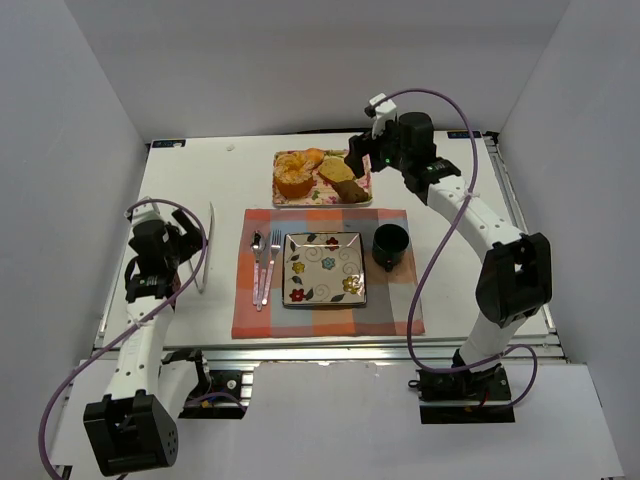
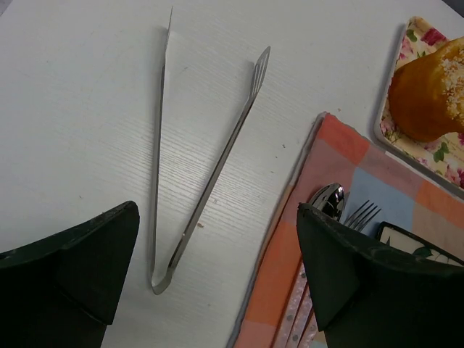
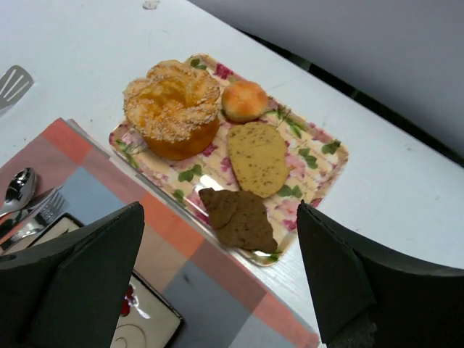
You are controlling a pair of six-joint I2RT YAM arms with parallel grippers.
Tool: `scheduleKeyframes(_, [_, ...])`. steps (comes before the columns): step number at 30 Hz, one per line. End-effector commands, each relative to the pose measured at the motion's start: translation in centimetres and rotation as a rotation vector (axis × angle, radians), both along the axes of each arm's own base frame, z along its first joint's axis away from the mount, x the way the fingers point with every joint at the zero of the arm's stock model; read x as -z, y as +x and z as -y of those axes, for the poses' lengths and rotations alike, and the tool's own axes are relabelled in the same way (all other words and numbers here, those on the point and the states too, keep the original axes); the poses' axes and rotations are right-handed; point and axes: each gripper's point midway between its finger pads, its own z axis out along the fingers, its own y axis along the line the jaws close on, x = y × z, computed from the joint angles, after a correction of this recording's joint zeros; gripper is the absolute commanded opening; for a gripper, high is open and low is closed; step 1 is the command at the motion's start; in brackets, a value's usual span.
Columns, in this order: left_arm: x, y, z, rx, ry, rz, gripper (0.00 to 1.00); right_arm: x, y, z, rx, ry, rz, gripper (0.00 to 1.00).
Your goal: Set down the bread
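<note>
Bread [image 3: 172, 109]: sits on the left end of a flowered tray [image 3: 319, 156] at the far side of the desk [image 1: 200, 180], just beside a small roll [image 3: 244, 100], clear of both grippers. Further along the tray, a flat tan slice [image 3: 257, 156] and a dark brown piece [image 3: 239, 217]. By the tray's right end, right gripper [image 3: 219, 209], jaws spread wide, empty. Nearer, on a checked placemat [image 1: 390, 310], a flowered plate [image 1: 325, 285], dark cup [image 1: 391, 243], fork [image 1: 272, 262], spoon [image 1: 257, 255]. Far left, left gripper [image 2: 217, 209], jaws spread, empty, above tongs [image 2: 215, 177] lying on the desk.

White arms [image 1: 135, 350], black joints [image 1: 512, 278], purple cables [image 1: 430, 91], dark hands [image 2: 217, 210].
</note>
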Motion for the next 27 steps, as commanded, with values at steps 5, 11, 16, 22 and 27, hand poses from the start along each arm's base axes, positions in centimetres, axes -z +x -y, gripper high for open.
scheduleKeyframes(5, [0.3,-0.2,-0.8,-0.033,0.018,-0.026,0.65,1.4,-8.8,-1.6,-0.632,0.112,-0.114,0.47])
scheduleKeyframes(11, [4.9,-1.1,-1.1,-0.035,0.023,-0.216,0.34,2.4,-11.2,-1.6,-0.721,0.169,-0.147,0.80])
scheduleKeyframes(16, [6.1,-1.4,-1.7,-0.051,0.051,-0.259,0.97,3.3,-10.8,-1.1,-0.674,0.137,-0.150,0.89])
scheduleKeyframes(22, [8.7,-1.1,-1.0,0.023,0.065,-0.348,0.98,4.1,-10.7,-0.9,-0.648,0.133,-0.178,0.89])
scheduleKeyframes(27, [8.9,-0.1,-1.2,0.046,0.109,-0.355,0.98,4.2,-10.7,-0.8,-0.645,0.130,-0.178,0.89])
